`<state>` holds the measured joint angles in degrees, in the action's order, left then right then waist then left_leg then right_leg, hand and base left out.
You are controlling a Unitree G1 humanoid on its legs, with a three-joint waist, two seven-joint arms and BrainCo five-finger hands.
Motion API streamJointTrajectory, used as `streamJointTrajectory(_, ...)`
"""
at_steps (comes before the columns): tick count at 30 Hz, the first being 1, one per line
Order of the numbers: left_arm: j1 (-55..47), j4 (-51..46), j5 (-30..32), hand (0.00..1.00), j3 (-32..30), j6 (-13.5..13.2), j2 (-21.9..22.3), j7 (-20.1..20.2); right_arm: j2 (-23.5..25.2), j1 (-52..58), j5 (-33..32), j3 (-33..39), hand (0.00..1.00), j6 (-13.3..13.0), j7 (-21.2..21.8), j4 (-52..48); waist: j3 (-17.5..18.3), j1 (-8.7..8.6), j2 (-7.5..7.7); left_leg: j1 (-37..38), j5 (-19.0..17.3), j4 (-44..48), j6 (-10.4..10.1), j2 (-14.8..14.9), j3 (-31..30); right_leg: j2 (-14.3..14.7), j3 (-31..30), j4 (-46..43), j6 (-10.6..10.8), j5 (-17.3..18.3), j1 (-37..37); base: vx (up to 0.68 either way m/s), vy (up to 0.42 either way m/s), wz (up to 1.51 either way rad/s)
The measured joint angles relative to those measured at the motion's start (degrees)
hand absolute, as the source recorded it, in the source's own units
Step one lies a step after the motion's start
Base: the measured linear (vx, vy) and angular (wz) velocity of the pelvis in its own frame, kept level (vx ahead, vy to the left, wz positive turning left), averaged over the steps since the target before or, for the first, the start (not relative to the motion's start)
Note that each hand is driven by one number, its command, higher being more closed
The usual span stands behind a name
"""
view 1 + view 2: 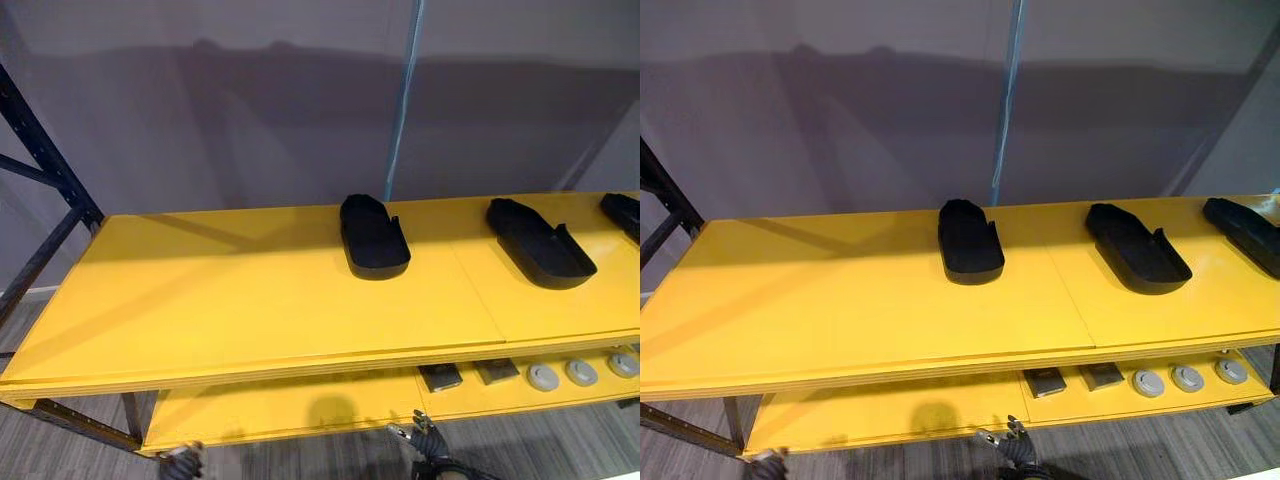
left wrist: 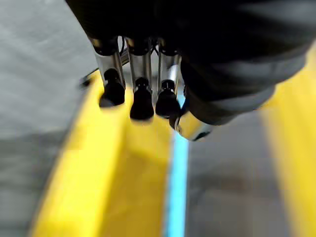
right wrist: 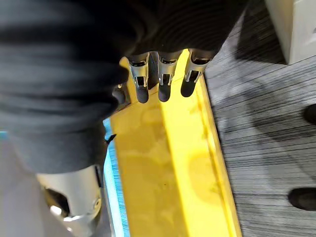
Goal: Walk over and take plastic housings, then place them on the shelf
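Note:
Three black plastic housings lie open side up on the yellow top shelf (image 1: 240,300): one near the middle (image 1: 372,237), one to its right (image 1: 540,243), and a third cut off at the right edge (image 1: 622,212). My left hand (image 1: 182,461) hangs low at the bottom, in front of the lower shelf, well below the housings. In the left wrist view its fingers (image 2: 141,94) are straight and hold nothing. My right hand (image 1: 426,443) also hangs low, below the middle housing. Its fingers (image 3: 165,79) are straight and empty over the lower shelf's front edge.
The lower yellow shelf (image 1: 280,410) carries two small dark grey blocks (image 1: 440,377) and three round grey discs (image 1: 580,373) at the right. A dark metal rack upright (image 1: 45,160) stands at the left. Behind is a grey wall with a blue vertical strip (image 1: 403,100).

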<state>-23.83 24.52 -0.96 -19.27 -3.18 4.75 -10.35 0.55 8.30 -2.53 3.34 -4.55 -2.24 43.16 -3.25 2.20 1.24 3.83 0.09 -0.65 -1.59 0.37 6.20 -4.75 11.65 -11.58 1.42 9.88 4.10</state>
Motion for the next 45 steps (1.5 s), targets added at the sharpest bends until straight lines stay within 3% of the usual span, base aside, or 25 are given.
streamJointTrajectory(7, 4.5, 11.1, 1.3, 0.00, 1.7, 0.0, -1.0, 0.8, 0.3, 0.4, -0.2, 1.4, 0.00, 0.0, -1.2, 0.3, -0.2, -0.90, -0.37, 0.6, -1.1, 0.4, 0.2, 0.1, 2.8, -0.4, -1.5, -0.9, 0.4, 0.6, -0.3, 0.00, 0.009, -0.08)
streamJointTrajectory(16, 8.5, 14.5, 2.4, 0.00, 7.4, -0.1, -1.8, 1.0, 0.4, 0.9, -0.5, 5.8, 0.00, 0.0, -1.3, 2.1, -0.1, -1.39, -0.65, 1.5, -1.0, -0.7, 0.1, 0.2, 5.2, 0.2, -4.1, -0.4, 0.4, 0.6, -1.1, 0.01, 0.009, -0.16)
streamJointTrajectory(26, 10.9, 19.7, 5.7, 0.00, 9.7, -0.3, -3.6, 1.7, 0.0, -0.6, -0.6, 7.0, 0.00, 0.0, -1.7, 7.2, -0.1, -1.50, -0.86, 3.0, -0.8, -3.3, -0.2, 0.6, 7.7, 1.3, -6.8, 1.6, 0.3, 0.4, -1.6, 0.02, -0.001, -0.16)
streamJointTrajectory(39, 13.9, 22.9, 6.9, 0.00, 11.8, -0.3, -5.2, 1.8, -1.0, -3.2, -1.4, 7.3, 0.00, 0.0, -2.1, 10.5, -2.5, -1.91, -0.99, 3.0, -1.3, -2.9, -0.1, 0.7, 10.3, 2.2, -11.2, 6.8, 0.4, -3.6, -0.9, -0.04, 0.003, -0.16)
streamJointTrajectory(45, 15.9, 22.9, 6.9, 0.00, 11.4, -0.3, -5.4, 1.7, -1.4, -4.4, -1.4, 6.7, 0.00, 0.0, -2.1, 10.1, -4.7, -1.28, -0.74, -1.8, -5.2, 4.9, 1.3, 1.9, 15.7, 2.6, -17.9, 6.4, 1.5, -6.9, -5.5, -0.13, 0.042, -0.54)
